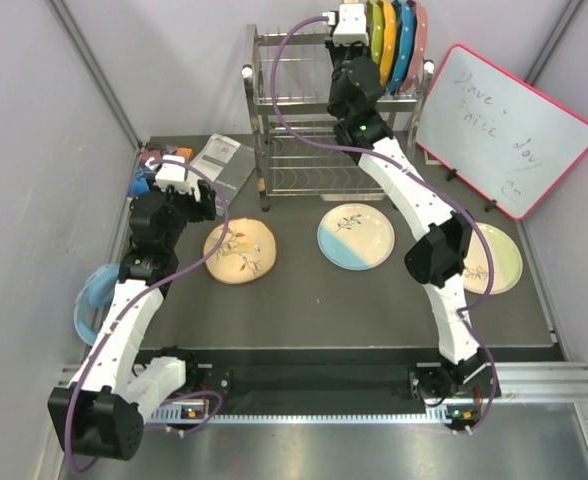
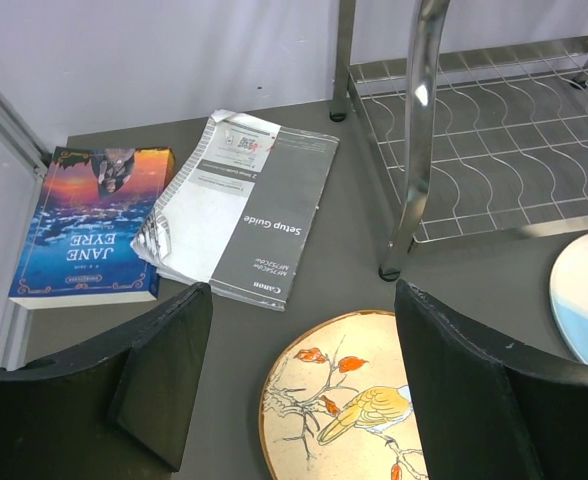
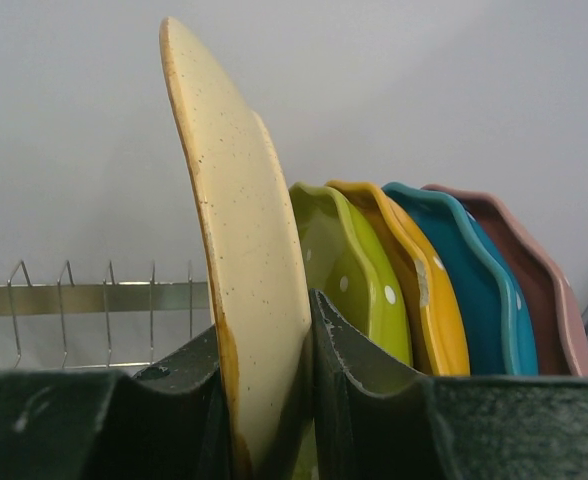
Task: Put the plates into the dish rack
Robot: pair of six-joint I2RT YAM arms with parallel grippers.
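The right hand (image 3: 266,350) is clamped on the lower edge of a cream speckled round plate (image 3: 229,200). It holds the plate upright at the top tier of the silver wire dish rack (image 1: 294,120), just beside a green scalloped plate (image 3: 349,270). The left hand (image 2: 304,292) gapes wide above an orange-tinted bird-painted plate (image 2: 334,400) lying flat on the dark table (image 1: 304,300).

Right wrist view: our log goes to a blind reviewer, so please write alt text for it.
The right claw pinches a speckled cream plate on edge, close beside four scalloped plates, green, yellow, blue and pink, standing in a row. Wire prongs of the dish rack show at the left.
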